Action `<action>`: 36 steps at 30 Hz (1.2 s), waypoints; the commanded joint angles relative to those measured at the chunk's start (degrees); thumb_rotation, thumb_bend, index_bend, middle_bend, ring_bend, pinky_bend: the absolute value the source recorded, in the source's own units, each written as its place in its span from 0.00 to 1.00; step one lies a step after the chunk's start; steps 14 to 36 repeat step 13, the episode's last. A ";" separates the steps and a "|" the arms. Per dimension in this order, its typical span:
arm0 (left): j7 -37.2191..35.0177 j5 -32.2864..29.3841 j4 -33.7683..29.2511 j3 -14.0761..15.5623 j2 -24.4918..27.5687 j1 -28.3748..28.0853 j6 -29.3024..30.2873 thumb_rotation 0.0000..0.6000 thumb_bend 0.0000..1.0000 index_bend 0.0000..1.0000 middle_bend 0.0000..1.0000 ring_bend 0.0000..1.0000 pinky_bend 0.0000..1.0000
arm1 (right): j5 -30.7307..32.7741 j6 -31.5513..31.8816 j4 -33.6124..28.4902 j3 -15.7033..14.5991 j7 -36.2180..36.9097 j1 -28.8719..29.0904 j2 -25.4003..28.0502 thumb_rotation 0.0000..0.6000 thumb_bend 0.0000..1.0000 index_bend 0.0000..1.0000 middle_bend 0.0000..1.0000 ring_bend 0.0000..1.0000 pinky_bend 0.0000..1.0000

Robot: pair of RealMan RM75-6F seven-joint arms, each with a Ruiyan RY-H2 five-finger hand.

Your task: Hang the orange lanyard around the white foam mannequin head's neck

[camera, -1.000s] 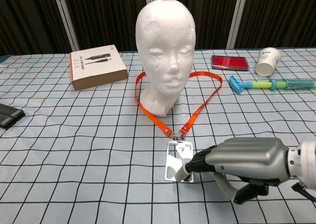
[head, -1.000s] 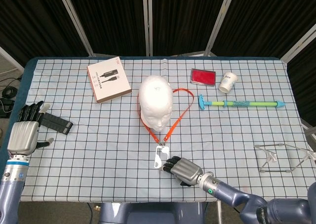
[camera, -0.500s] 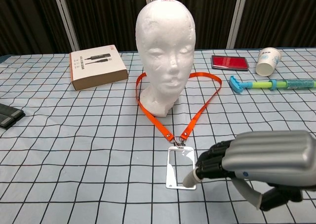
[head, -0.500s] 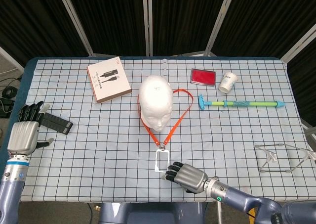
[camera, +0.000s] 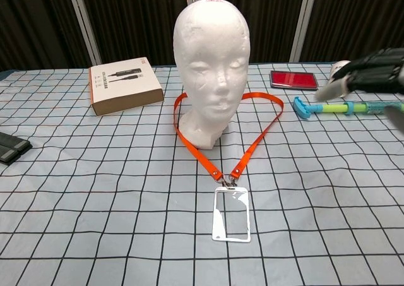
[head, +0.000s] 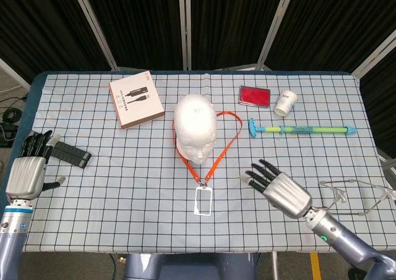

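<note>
1. Head view: right hand [head: 277, 186] has lifted off the badge holder [head: 203, 201], fingers spread, empty. Left hand [head: 26, 173] at the table's [head: 124, 187] left edge, loosely open, empty.
2. Chest view: orange lanyard [camera: 252, 144] loops the mannequin head's [camera: 211, 59] neck; badge holder lies flat on open cloth near the front edge.

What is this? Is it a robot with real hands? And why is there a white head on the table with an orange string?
Yes, it is a robot with two arms, and each ends in a metal hand with fingers. One picture looks down from its head, the other looks forward from its chest. The right hand is open above the table, holding nothing. The left hand waits at the table's edge, also holding nothing. The white foam head is for practice: the robot's job is to hang the orange lanyard round its neck. The strap now loops around the neck, with its clear badge holder lying flat in front. Also on the checked cloth are a box, a paper cup, a red case and a long blue-green toy.
</note>
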 commanded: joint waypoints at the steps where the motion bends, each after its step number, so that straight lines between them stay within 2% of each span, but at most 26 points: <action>1: -0.52 1.71 -0.50 1.02 0.33 1.28 1.54 1.00 0.00 0.00 0.00 0.00 0.00 | 4.27 9.12 8.55 2.65 4.41 -7.38 -0.48 1.00 0.10 0.09 0.06 0.02 0.00; 3: -0.78 2.39 -0.42 1.43 0.44 1.85 2.10 1.00 0.00 0.00 0.00 0.00 0.00 | 8.21 9.73 8.88 3.59 5.16 -9.66 -1.07 1.00 0.01 0.03 0.01 0.00 0.00; 10: -1.52 5.96 1.48 3.06 0.11 3.65 4.29 1.00 0.00 0.00 0.00 0.00 0.00 | 17.69 9.90 3.95 6.06 6.98 -15.06 -2.14 1.00 0.00 0.00 0.00 0.00 0.00; 13: -2.21 6.98 2.14 3.33 0.02 4.12 4.73 1.00 0.00 0.00 0.00 0.00 0.00 | 18.48 11.16 3.16 6.79 6.77 -16.68 -3.04 1.00 0.00 0.00 0.00 0.00 0.00; 36: -2.21 6.98 2.14 3.33 0.02 4.12 4.73 1.00 0.00 0.00 0.00 0.00 0.00 | 18.48 11.16 3.16 6.79 6.77 -16.68 -3.04 1.00 0.00 0.00 0.00 0.00 0.00</action>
